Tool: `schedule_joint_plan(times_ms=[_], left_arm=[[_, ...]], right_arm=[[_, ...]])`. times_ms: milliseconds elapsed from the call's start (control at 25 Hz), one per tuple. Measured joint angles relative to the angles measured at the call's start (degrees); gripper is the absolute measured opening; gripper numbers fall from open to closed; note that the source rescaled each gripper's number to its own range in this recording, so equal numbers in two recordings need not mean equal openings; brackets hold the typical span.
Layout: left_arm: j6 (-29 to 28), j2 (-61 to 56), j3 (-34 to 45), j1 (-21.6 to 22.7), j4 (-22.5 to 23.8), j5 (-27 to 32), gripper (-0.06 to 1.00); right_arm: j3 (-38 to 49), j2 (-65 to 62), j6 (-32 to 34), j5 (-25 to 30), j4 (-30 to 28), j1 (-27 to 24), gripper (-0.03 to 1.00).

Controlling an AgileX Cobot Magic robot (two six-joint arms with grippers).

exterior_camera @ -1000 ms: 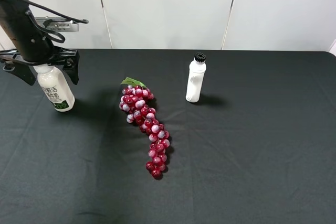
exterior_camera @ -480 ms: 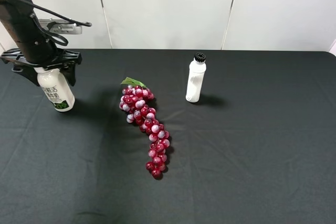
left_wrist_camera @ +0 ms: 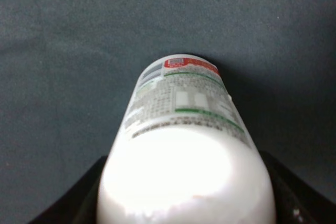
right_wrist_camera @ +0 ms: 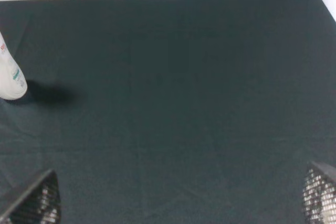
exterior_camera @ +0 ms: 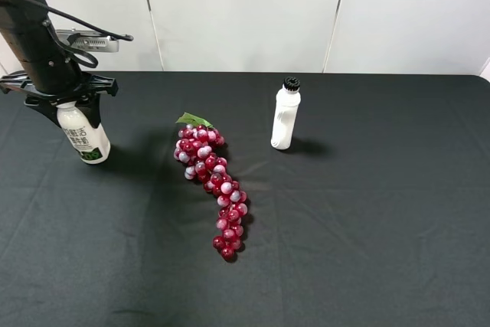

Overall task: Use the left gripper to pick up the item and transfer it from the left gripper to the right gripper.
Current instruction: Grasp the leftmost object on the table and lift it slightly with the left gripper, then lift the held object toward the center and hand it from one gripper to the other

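A white bottle with a green label [exterior_camera: 86, 138] stands upright at the far left of the black table [exterior_camera: 367, 212]. My left gripper [exterior_camera: 67, 105] comes down from above and its fingers are closed against the bottle's upper part. In the left wrist view the bottle [left_wrist_camera: 184, 129] fills the space between the two dark fingers [left_wrist_camera: 86, 195], which press on both its sides. My right gripper [right_wrist_camera: 181, 198] is open and empty above bare tablecloth. It is out of the exterior high view.
A bunch of red grapes with a green leaf [exterior_camera: 210, 181] lies in the middle of the table. A white bottle with a black cap [exterior_camera: 285, 119] stands behind it and also shows in the right wrist view [right_wrist_camera: 10, 77]. A white wall runs behind the table.
The left gripper's fingers, spread wide around the bottle top a second ago, have closed in on it. The bottle, the grapes and the capped bottle have stayed put.
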Motion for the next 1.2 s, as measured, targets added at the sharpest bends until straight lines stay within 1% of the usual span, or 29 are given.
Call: schedule_joint_plan(times_ms=[440, 600, 680, 920, 1040, 1200], left_arm=[[0.00, 0.00, 0.00, 0.00, 0.00, 0.18, 0.00], [0.14, -0.55, 0.07, 0.00, -0.54, 2.60, 0.00], [0.97, -1.71, 0.19, 0.00, -1.19, 4.09, 0.00], [1.95, -8.18, 0.19, 0.00, -1.94, 4.39, 0.00], [2.37, -10.63, 0.19, 0.00, -4.12, 4.64, 0.00], [5.61, -12.42, 0.19, 0.00, -8.07, 5.83, 0.00]], right_arm=[[0.00, 0.00, 0.00, 0.00, 0.06, 0.00, 1.00], [0.00, 0.00, 0.00, 0.00, 0.11, 0.00, 1.00], [0.00, 0.00, 0.00, 0.00, 0.11, 0.00, 1.00], [0.00, 0.00, 0.00, 0.00, 0.11, 0.00, 1.00], [0.00, 0.00, 0.00, 0.00, 0.11, 0.00, 1.00], [0.00, 0.00, 0.00, 0.00, 0.11, 0.00, 1.00]])
